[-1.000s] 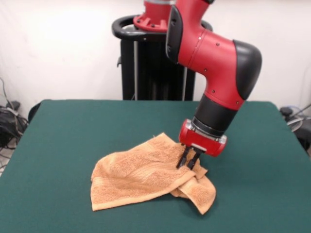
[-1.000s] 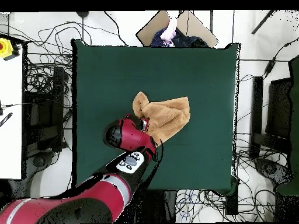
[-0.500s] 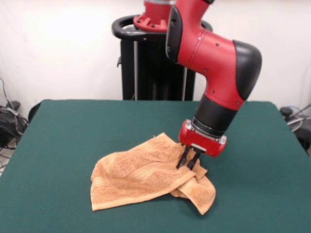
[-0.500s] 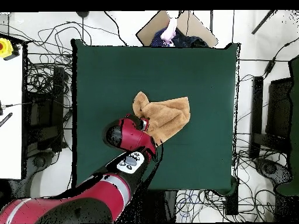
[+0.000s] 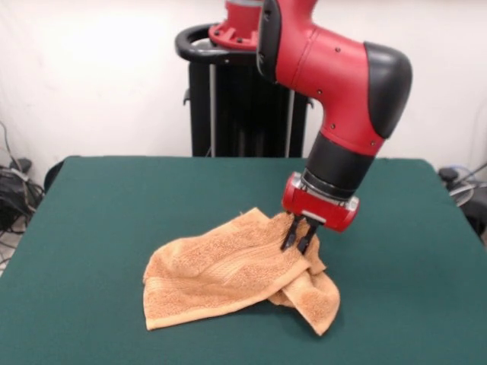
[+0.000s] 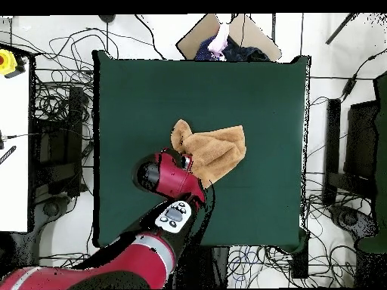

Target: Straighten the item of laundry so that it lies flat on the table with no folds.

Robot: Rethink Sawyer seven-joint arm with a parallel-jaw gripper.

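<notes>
One gripper (image 5: pixel 300 242) apparently pinching folded towel (image 5: pixel 221 277); no legible writing.

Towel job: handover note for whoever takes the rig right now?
End effector: shut on the towel, pinching a raised fold near its far right part.
Towel: crumpled near the middle of the table, one corner doubled under at the front right.
Done: grasp made; nothing flattened.
Left: pull the folded layer out, spread the towel flat, release.
</notes>
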